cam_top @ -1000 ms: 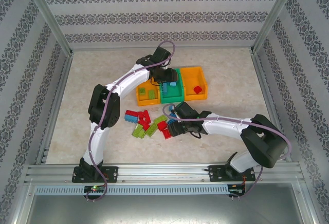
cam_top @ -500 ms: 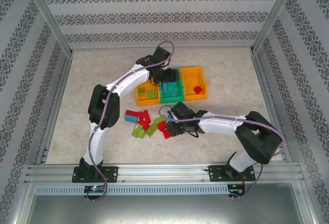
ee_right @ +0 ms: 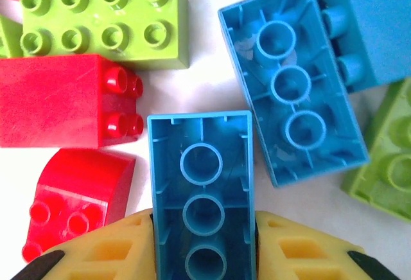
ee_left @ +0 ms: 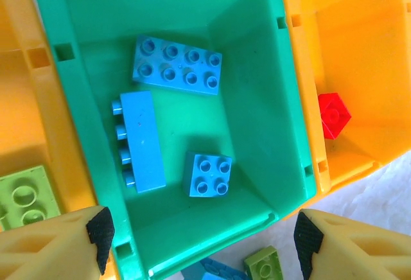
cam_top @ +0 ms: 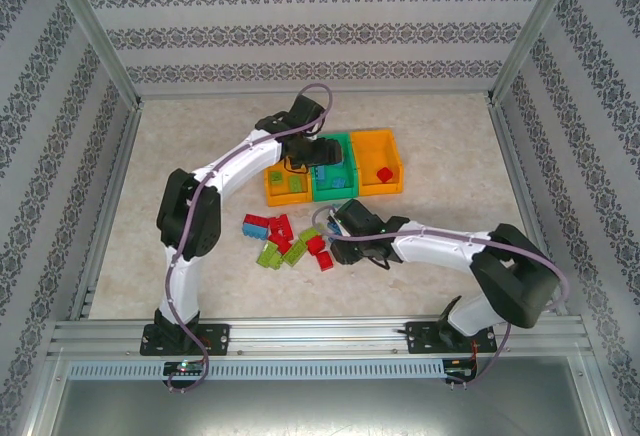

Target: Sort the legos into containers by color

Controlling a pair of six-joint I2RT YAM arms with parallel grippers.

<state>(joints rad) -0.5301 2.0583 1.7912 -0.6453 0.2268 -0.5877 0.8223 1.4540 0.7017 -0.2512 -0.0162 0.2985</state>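
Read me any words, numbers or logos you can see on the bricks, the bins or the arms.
No readable text anywhere.
Studs on the blue bricks in the green bin: blank or too blurred.
Studs on the lime brick: no lettering legible.
Underside of the upturned blue brick in the right pincer: only hollow tubes.
Orange bins: no labels.

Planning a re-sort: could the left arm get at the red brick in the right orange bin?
Probably yes: the left pincer is open over the neighbouring green bin; nothing covers the red brick.
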